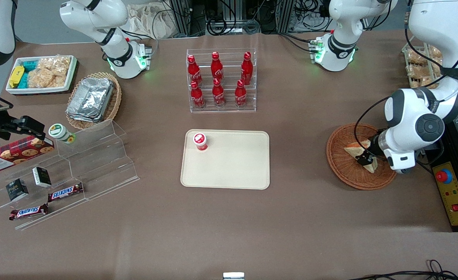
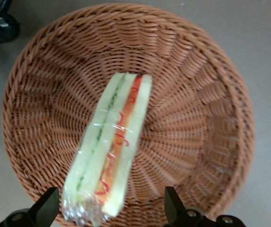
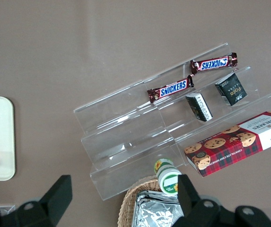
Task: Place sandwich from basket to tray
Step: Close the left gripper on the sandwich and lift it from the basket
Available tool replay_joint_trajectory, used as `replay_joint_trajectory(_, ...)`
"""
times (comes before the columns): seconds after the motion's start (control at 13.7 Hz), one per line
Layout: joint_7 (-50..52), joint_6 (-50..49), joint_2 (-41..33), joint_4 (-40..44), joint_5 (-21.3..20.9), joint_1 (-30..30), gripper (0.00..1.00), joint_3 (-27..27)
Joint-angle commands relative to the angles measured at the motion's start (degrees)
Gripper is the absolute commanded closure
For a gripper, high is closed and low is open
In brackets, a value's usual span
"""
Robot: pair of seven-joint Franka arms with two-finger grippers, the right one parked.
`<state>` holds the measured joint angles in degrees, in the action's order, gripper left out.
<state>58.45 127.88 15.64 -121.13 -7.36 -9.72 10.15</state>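
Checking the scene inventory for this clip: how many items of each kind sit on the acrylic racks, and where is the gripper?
Red cola bottles: 6
Snickers bars: 2
Small dark boxes: 2
Cookie box: 1
Green-lidded cup: 1
Total: 12

The gripper hangs open over the basket, its fingers astride the sandwich.

Sandwich [image 2: 109, 146]: plastic-wrapped wedge of pale bread, green and red filling lines visible along its edge; lies inside the basket [image 1: 339, 163]. Gripper [image 1: 365, 158] sits over it, fingers [image 2: 45, 205] spread either side of the wrapped end. Basket: round, shallow, reddish-brown wicker, toward the working arm's end of the worktop. Tray [image 1: 232, 167]: flat cream rectangle, rounded corners, low rim, mid-worktop, well apart from the basket.
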Motion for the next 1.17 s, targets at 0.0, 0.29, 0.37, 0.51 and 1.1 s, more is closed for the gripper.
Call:
replay_joint_trajectory(0.0,1.31,1.49,1.5,-1.21,-2.66,-0.21,0.0,-0.66)
replay_joint_trajectory(0.29,1.31,2.9,3.26,-0.69,-3.63,-0.21,0.13,-1.27)
replay_joint_trajectory(0.37,1.22,2.82,3.52,-0.43,-3.63,-0.21,0.67,-1.27)
replay_joint_trajectory(0.51,0.26,1.94,3.09,-0.25,-3.72,-0.12,1.0,-1.27)
replay_joint_trajectory(1.1,-5.88,-20.61,2.64,18.79,-2.14,-0.29,1.0,2.14)
